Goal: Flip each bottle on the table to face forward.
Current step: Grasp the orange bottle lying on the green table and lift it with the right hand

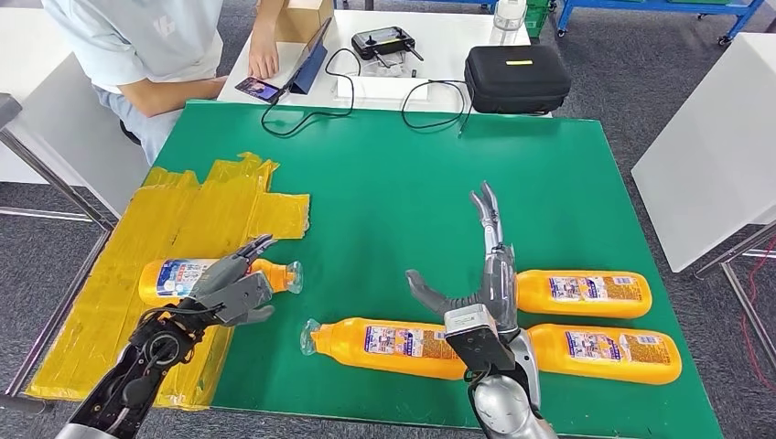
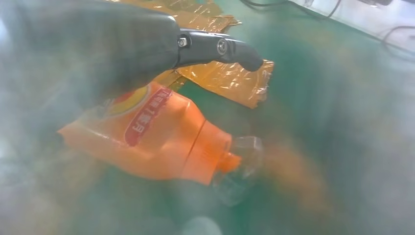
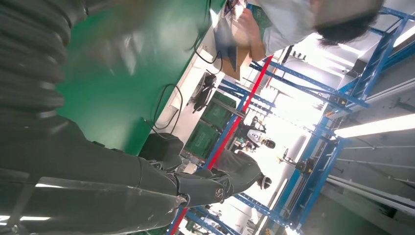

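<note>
A robotics lab or test workshop, set up for trials.

A green-covered table (image 1: 412, 174) stands on grey carpet, patched with yellow tape (image 1: 197, 215); behind it a white desk (image 1: 439, 37) carries a tablet (image 1: 307, 59), cables and a black case (image 1: 517, 78), with a seated person (image 1: 146, 46) working there. Blue metal racking (image 3: 313, 122) and bright strip lights rise beyond.

Orange bottles (image 1: 586, 294) with white printed labels lie on a green table (image 1: 393, 183) patched with yellow tape (image 1: 210, 206).
</note>
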Controlling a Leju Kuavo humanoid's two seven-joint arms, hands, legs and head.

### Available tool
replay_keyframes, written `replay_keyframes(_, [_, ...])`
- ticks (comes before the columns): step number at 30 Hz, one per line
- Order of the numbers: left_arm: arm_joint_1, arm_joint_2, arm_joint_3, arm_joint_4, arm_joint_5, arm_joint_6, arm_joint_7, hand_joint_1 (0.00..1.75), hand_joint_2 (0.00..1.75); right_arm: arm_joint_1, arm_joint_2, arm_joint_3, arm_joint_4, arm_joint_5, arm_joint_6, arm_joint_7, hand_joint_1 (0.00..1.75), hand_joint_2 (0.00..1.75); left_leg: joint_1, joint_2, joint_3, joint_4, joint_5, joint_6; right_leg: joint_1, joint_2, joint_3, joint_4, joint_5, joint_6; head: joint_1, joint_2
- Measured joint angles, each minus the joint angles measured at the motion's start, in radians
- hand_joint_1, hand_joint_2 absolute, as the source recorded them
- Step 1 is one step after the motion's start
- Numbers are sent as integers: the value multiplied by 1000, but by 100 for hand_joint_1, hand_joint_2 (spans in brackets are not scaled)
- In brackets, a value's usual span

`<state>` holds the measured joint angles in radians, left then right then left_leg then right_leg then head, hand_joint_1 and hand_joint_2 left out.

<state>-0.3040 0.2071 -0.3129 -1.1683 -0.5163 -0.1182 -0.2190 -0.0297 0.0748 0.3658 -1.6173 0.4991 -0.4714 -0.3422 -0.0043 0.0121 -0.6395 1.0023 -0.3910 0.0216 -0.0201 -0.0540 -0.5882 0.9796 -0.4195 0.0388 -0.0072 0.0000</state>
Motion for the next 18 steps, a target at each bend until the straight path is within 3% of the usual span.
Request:
replay_keyframes(5, [7, 6, -8, -14, 15, 0, -7, 0, 175, 0, -2, 0, 4, 9, 1, 1, 0, 175, 0, 0, -1, 0, 0, 0, 0, 0, 0, 0, 0, 0, 0, 0])
replay_keyframes(11, [41, 2, 3, -73, 103, 25, -24, 0, 175, 0, -22, 9, 19, 113, 46, 37, 0, 175, 0, 0, -1, 0, 0, 0, 0, 0, -1, 0, 0, 0, 0, 0])
replay_keyframes(18, [80, -46, 56, -110, 206, 33, -65, 0, 175, -1, -108, 90, 53, 279, 240, 76, 0, 175, 0, 0, -3, 0, 0, 0, 0, 0, -2, 0, 0, 0, 0, 0])
